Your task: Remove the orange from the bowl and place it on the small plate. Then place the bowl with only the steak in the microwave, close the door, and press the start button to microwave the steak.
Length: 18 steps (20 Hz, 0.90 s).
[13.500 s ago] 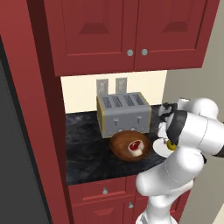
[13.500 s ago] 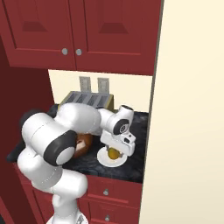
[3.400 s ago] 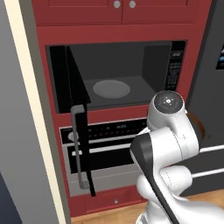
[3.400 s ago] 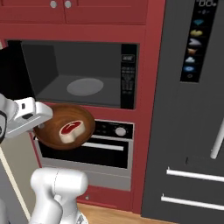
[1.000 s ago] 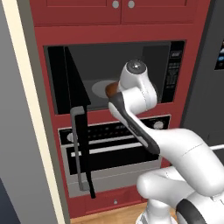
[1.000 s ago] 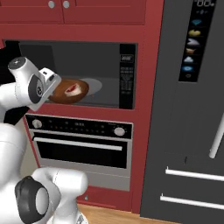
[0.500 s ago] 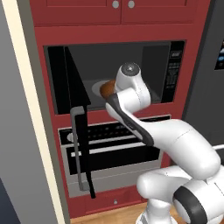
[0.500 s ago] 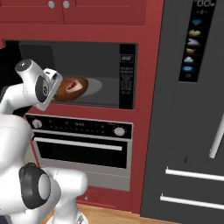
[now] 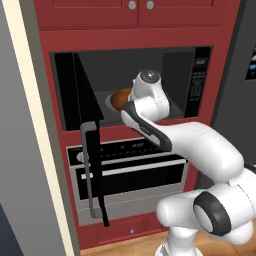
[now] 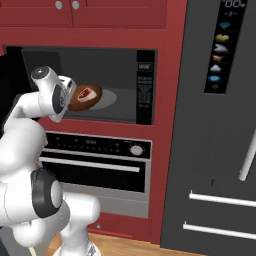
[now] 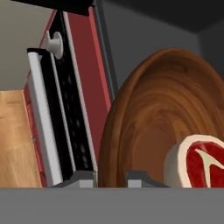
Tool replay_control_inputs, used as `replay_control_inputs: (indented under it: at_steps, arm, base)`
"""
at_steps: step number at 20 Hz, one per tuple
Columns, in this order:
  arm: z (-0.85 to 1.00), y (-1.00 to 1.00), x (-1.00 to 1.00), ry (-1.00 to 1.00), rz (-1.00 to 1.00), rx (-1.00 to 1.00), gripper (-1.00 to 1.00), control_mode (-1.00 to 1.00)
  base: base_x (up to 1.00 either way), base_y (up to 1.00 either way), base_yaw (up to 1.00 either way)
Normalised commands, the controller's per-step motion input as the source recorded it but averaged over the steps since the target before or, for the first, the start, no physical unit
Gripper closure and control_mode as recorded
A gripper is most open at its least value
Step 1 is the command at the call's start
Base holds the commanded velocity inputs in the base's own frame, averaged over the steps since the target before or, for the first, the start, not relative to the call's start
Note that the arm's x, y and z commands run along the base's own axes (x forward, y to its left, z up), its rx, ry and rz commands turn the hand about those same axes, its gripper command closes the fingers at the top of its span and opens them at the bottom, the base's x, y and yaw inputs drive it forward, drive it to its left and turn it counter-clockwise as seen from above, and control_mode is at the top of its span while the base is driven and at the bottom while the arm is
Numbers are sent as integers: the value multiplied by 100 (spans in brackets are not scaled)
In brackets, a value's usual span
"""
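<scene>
Gripping the near rim of the bowl (image 11: 162, 118), the gripper (image 11: 111, 176) has its two dark fingertips closed on the wood, one on each side of the rim, as the hand view shows. Inside the brown bowl lies the steak (image 11: 201, 162), red with a pale fat edge, resting against the bowl's lower wall in that tilted view.

From the right base view, the bowl (image 10: 85, 98) with the steak (image 10: 86, 92) sits at the mouth of the microwave (image 10: 90, 85), over the pale round turntable (image 10: 107, 97) in the dark cavity; whether it touches the turntable cannot be told. The white arm's wrist covers the bowl's left edge. From the left base view the bowl (image 9: 120, 98) peeks out just left of the wrist, inside the cavity of the microwave (image 9: 177, 80).

The door (image 9: 75, 95) stands swung wide open to the left, edge-on to the room, its vertical silver bar handle (image 9: 88, 170) hanging down in front of the oven (image 9: 135, 170) below. The button panel (image 10: 145, 85) runs down the microwave's right side. Red cabinets (image 9: 135, 15) frame it all, and a dark refrigerator (image 10: 220, 125) stands to the right.
</scene>
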Motion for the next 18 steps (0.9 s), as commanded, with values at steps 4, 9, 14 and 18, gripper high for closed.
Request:
replay_control_inputs:
  at_steps: [4, 9, 14, 18]
  arm:
    - [-2, 0, 46, 0, 0, 0, 100, -100]
    - [-8, 0, 39, 0, 0, 0, 100, -100]
    - [-12, 0, 47, 0, 0, 0, 100, -100]
    - [-23, 0, 36, 0, 0, 0, 100, -100]
  base:
    - [0, 0, 0]
    - [0, 0, 0]
    - [0, 0, 0]
    - [0, 0, 0]
